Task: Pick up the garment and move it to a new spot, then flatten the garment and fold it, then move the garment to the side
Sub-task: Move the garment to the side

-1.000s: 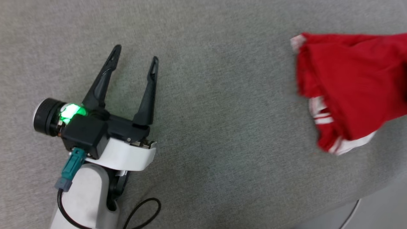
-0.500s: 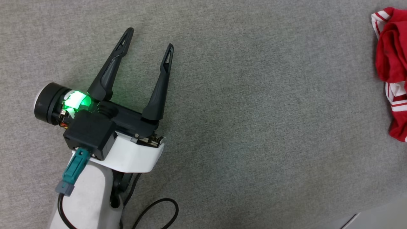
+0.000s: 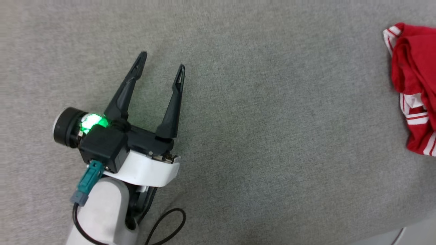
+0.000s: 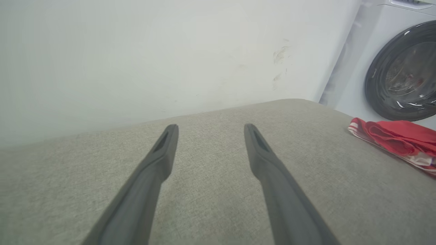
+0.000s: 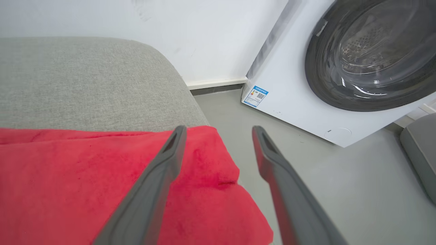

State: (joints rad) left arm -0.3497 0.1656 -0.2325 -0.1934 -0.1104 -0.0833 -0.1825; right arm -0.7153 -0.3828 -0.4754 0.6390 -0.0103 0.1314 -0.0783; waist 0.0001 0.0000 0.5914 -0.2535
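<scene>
Left gripper point(image 3: 162, 60): your fingers stand spread wide with nothing between them, above bare grey cushion point(image 3: 272, 136).
Right gripper point(image 5: 219, 129): likewise parted and empty, over the red cloth where it reaches the cushion's edge.
Garment point(image 3: 414, 95): red, bunched in folds, with white red-striped trim along one edge. It lies at the cushion's right side, well apart from your left gripper.
Beyond: white washing machine point(image 5: 368, 58) on the floor, by a pale wall point(image 4: 136, 51).

No print here is readable: the blue-and-white sticker point(image 5: 256, 96) on the washer point(image 5: 289, 105), at 8 o'clock from its door point(image 5: 371, 51), is too small.
</scene>
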